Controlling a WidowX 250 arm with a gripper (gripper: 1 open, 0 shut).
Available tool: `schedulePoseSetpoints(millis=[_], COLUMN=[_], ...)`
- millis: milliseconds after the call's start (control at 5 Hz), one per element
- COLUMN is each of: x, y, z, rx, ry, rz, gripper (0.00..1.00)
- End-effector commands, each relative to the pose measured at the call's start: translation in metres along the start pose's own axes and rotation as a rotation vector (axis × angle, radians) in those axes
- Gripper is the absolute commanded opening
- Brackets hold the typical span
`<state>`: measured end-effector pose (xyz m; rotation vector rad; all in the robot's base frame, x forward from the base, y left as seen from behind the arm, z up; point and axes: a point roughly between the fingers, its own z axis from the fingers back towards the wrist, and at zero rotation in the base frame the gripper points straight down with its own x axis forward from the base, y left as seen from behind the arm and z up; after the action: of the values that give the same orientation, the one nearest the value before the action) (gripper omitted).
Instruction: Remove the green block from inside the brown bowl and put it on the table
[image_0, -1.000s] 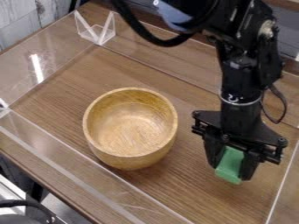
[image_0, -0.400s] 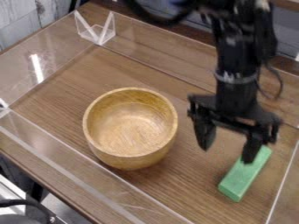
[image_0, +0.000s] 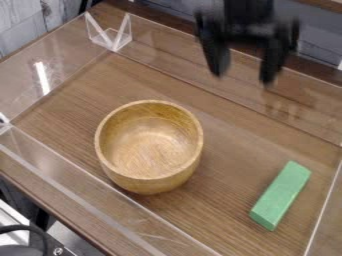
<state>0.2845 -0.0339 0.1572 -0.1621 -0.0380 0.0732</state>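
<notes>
1 green block (image_0: 281, 194) – unmarked, bowl (image_0: 150, 145) plain

A lab test bench, this one: a wood-grain table (image_0: 160, 90) fenced in by clear acrylic walls (image_0: 47, 60), a black robot arm (image_0: 247, 20) blurred up at one o'clock, and a small clear acrylic stand (image_0: 110, 32) off at eleven o'clock.
</notes>
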Motion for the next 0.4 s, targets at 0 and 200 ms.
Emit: schedulePoseSetpoints(millis=[0, 200], x=[0.002, -0.005], y=[0.003, -0.01], z=[0.007, -0.005], rx=[0.002, 0.004], ry=[-0.058, -0.064], rz=[-0.007, -0.022], gripper=[1.0, 1.0])
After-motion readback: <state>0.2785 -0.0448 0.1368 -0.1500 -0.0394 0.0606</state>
